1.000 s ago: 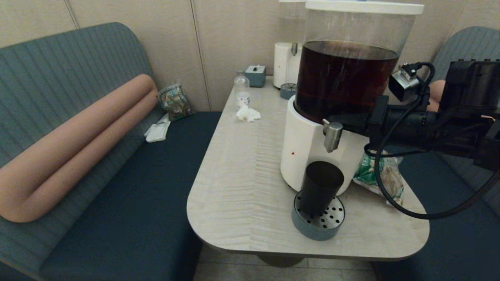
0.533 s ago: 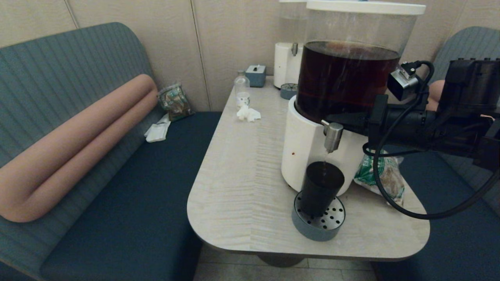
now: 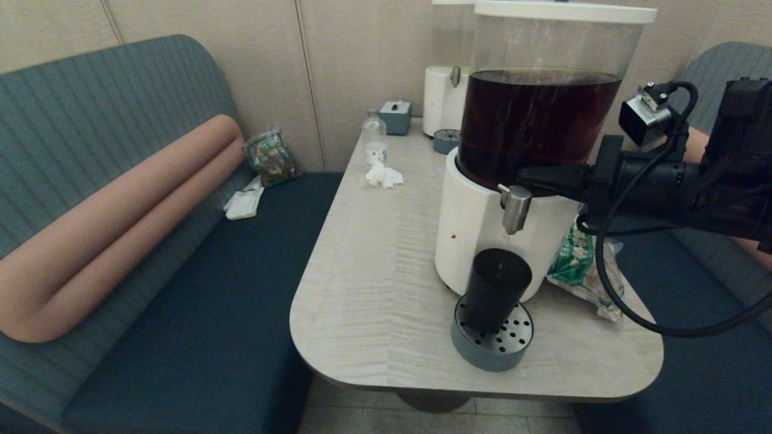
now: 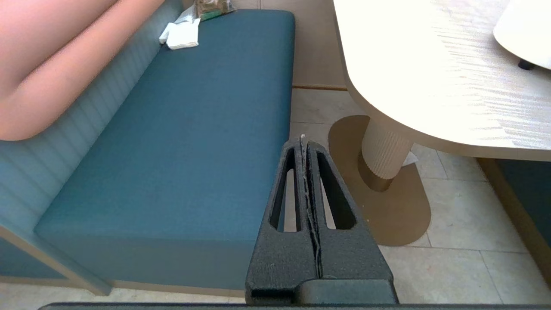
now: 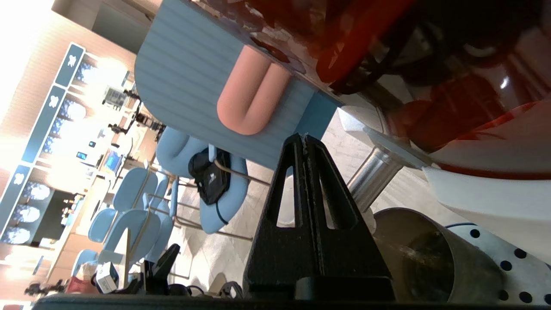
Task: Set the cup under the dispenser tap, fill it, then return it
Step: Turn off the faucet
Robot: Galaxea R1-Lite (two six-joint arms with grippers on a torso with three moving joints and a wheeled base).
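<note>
The small near-black tapered plastic cup (image 3: 496, 290) stands upright on the perforated steel drip tray (image 3: 512, 346) near the table's (image 3: 362, 289) front edge, under the brushed-steel tap (image 3: 514, 208); the right gripper (image 3: 531, 176), fingers together, sits beside the tap.

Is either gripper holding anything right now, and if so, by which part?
Nothing is held. The right gripper is shut and empty beside the dispenser tap; the left gripper is shut, parked. The cup stands free on the drip tray.
</note>
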